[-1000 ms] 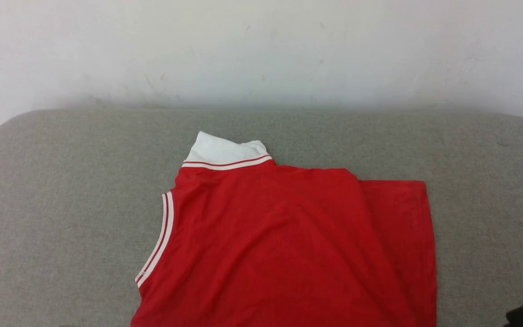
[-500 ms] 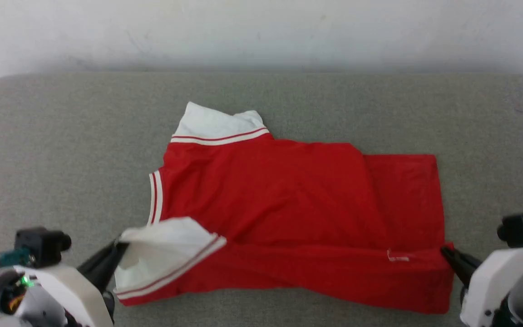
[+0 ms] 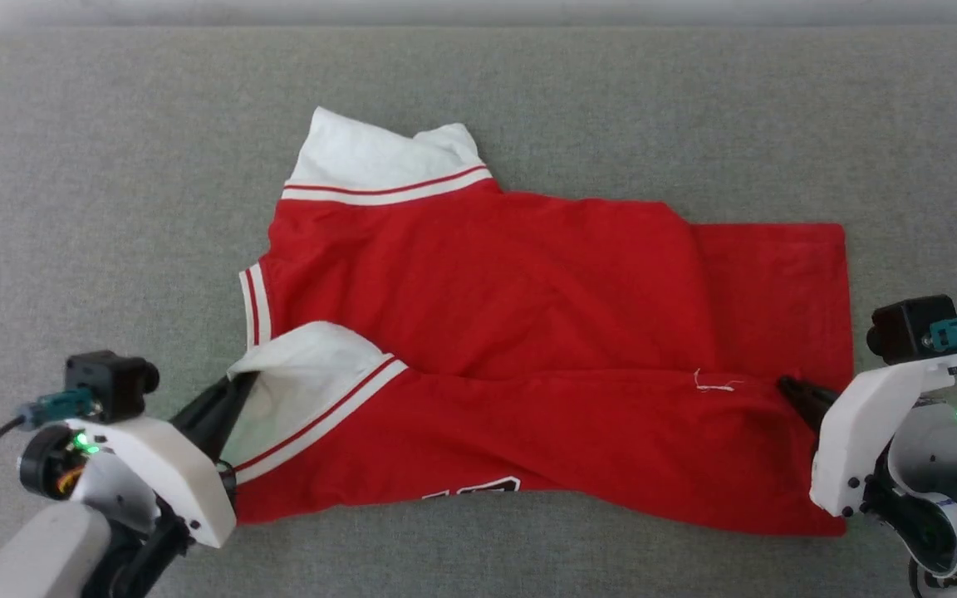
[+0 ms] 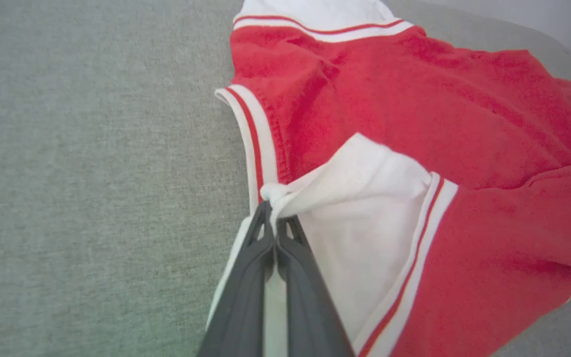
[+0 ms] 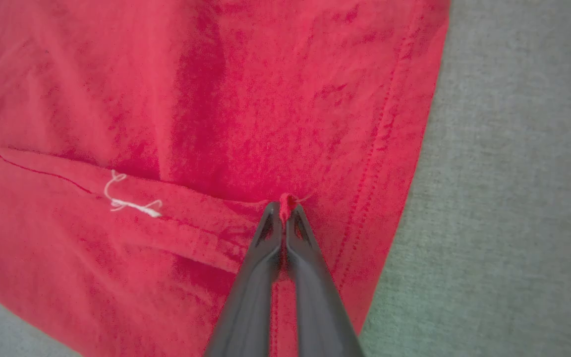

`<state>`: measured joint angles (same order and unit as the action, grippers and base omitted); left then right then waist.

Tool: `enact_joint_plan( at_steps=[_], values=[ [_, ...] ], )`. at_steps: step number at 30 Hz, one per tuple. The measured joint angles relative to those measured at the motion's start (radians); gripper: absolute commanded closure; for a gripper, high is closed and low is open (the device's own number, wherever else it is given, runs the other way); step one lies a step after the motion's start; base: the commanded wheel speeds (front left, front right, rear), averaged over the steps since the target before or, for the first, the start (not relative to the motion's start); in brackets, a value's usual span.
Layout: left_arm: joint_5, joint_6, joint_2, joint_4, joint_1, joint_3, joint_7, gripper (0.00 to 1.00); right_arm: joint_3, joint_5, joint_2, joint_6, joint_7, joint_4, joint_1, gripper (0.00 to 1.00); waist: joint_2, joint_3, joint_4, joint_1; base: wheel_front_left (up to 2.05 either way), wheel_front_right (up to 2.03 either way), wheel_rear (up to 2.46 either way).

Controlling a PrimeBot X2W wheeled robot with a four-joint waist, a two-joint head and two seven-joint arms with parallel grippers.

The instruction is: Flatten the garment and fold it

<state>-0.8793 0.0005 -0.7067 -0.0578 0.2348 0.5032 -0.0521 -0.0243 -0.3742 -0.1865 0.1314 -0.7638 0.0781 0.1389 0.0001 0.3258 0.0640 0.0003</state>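
The garment (image 3: pixel 512 282), a red jersey with white sleeves and red-white striped trim, lies sideways on the grey surface with its near edge folded up over the body. A bit of black white-outlined lettering peeks out at its near edge. My left gripper (image 3: pixel 239 384) is shut on the tip of the near white sleeve (image 4: pixel 360 208), pinched at the fingertips (image 4: pixel 271 210). At the hem end, my right gripper (image 3: pixel 787 387) is shut on a small pinch of red cloth (image 5: pixel 285 201). A white thread (image 5: pixel 132 203) sits on the folded edge.
A grey fabric-covered surface (image 3: pixel 113 166) extends on all sides of the jersey. A pale wall runs along its far edge (image 3: pixel 478 10).
The head view has tilted downward, so the whole picture shifted; both grippers came into it. Between half a second ago and now both hold the same cloth edge, carried slightly farther over the body.
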Motion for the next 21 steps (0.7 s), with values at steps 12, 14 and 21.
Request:
enact_joint_plan(
  at_steps=[12,14,21],
  values=[
    [-0.052,-0.016,0.048,-0.089,0.012,0.001,0.007,0.0,-0.03,-0.014,0.016,0.0,-0.009,0.027,-0.011,0.0,0.0,-0.028,0.009,-0.0003,0.0,0.0,0.0],
    [-0.063,-0.009,0.05,-0.078,0.0,-0.016,0.026,0.0,-0.034,-0.015,0.016,0.0,0.001,0.043,-0.022,0.0,0.0,-0.043,0.008,-0.0004,0.0,0.0,0.0],
    [-0.044,0.072,0.065,0.001,-0.07,-0.096,0.203,0.0,-0.084,0.013,0.035,0.0,0.154,0.111,-0.073,0.0,0.0,-0.113,0.003,-0.0004,0.0,0.0,0.0]
  ],
)
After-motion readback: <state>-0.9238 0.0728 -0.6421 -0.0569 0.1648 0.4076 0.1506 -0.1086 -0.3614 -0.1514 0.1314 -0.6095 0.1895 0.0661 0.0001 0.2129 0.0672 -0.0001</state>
